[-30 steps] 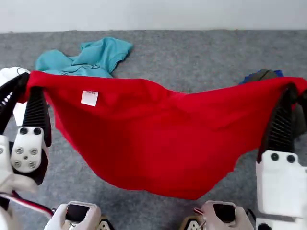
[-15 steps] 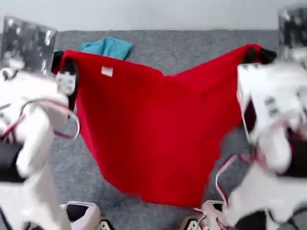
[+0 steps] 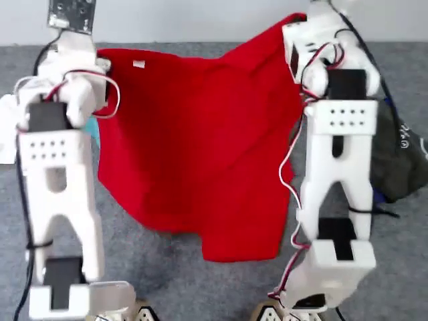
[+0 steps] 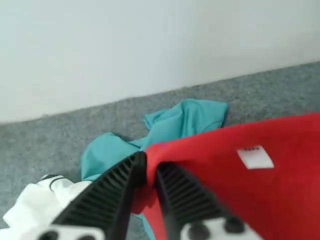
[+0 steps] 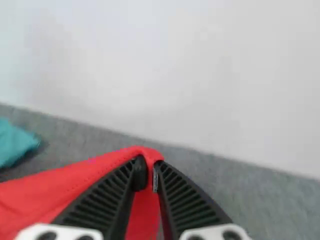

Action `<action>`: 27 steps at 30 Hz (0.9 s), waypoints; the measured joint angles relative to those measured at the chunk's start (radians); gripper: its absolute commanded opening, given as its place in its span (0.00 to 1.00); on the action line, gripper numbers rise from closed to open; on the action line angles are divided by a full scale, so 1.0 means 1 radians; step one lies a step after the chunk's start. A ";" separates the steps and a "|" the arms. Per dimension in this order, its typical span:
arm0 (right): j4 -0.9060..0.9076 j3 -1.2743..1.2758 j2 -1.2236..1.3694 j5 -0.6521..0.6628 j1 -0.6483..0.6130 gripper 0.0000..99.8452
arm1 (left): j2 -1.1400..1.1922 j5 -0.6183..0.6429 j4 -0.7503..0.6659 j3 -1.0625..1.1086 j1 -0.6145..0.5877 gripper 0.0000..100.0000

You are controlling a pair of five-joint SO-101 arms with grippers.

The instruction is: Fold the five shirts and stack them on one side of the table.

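Note:
A red shirt [image 3: 200, 147] is stretched between my two grippers, its top edge toward the far side of the table and its lower part trailing on the grey table [image 3: 221, 287]. My left gripper [image 3: 99, 59] [image 4: 149, 170] is shut on one top corner of the red shirt [image 4: 250, 175], near its white label [image 4: 255, 156]. At the far right, my right gripper [image 3: 297, 27] [image 5: 145, 172] is shut on the other corner of the red shirt [image 5: 60, 195]. A teal shirt [image 4: 170, 125] [image 5: 15, 142] lies crumpled beyond the left gripper.
A white shirt [image 4: 40, 200] [image 3: 7, 127] lies at the table's left edge. A dark shirt [image 3: 394, 160] is heaped at the right, beside the right arm. A pale wall [image 5: 200, 65] rises just behind the table's far edge.
Both arms have swung down and out toward the far edge, carrying the red shirt's top edge away from the near side. The shirt's hem has been drawn farther onto the table.

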 measured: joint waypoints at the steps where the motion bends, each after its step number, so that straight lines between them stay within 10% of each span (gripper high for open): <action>1: -0.031 -0.008 0.026 0.000 0.000 0.01 | 0.037 0.000 -0.005 -0.021 0.000 0.01; 27: 0.011 -0.663 0.569 0.037 -0.083 0.01 | 0.390 0.000 0.020 -0.450 -0.097 0.01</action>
